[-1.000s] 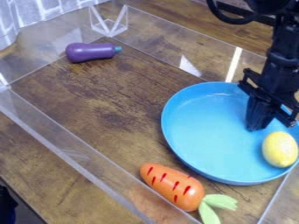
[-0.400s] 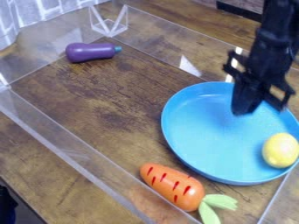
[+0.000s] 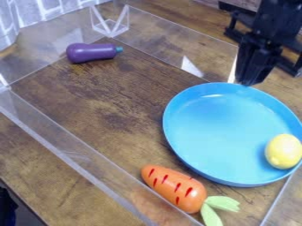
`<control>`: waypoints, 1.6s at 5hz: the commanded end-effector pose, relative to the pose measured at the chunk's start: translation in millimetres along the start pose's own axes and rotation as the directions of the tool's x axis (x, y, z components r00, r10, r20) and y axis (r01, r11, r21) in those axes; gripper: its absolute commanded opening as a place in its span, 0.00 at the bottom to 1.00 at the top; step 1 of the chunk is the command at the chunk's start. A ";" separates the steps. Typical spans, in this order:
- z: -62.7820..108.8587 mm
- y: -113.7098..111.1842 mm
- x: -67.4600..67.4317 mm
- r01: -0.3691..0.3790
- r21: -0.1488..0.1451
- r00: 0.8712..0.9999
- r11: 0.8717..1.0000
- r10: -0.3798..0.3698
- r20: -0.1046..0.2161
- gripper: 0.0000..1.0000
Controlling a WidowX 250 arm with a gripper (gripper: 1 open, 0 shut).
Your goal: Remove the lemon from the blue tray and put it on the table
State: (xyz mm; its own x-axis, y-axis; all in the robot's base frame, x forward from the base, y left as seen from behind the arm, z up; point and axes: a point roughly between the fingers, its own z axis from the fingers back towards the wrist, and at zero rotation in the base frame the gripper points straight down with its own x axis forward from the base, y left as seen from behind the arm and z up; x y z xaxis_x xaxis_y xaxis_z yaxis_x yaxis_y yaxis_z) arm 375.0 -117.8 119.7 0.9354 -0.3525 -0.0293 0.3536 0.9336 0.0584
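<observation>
**Gripper raised clear of the tray; lemon unmoved**

Worn brown table (image 3: 94, 106) with visible grain, bordered by clear acrylic walls (image 3: 48, 146), fills the frame. Compared with one second earlier, the black gripper (image 3: 252, 72) no longer reaches down into the blue tray (image 3: 213, 119) beside the lemon (image 3: 282, 150); it now stands higher, at the upper right of the frame, above the tray's far rim. It carries nothing, and whether its jaws are parted or together cannot be told from this view. The lemon lies where it lay before, at the right edge of the frame, resting inside the tray against the near-right rim. It is small, smooth, bright yellow and rounded. An orange carrot (image 3: 175, 188) with green leaves lies below the tray at bottom centre; a purple eggplant (image 3: 90, 52) sits at upper left.
</observation>
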 end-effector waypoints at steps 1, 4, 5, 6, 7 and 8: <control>28.4 4.1 -5.6 -0.041 0.005 0.996 0.999 0.041 0.083 1.00; 9.7 -8.1 -17.0 -0.085 -0.017 0.994 0.996 0.086 0.075 1.00; 6.5 -18.5 -21.2 -0.088 -0.024 0.993 0.996 0.089 0.077 1.00; -7.7 -35.8 -16.6 -0.083 -0.028 0.992 0.996 0.086 0.093 1.00; -20.0 -49.1 -11.0 -0.085 -0.035 0.990 0.996 0.088 0.111 1.00; -20.5 -54.3 -10.9 -0.085 -0.040 0.990 0.996 0.089 0.114 1.00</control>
State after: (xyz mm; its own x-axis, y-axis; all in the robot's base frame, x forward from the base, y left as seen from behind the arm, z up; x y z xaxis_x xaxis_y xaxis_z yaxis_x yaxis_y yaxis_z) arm 346.4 -157.7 80.2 0.9649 -0.2594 0.0419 0.2586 0.9657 0.0242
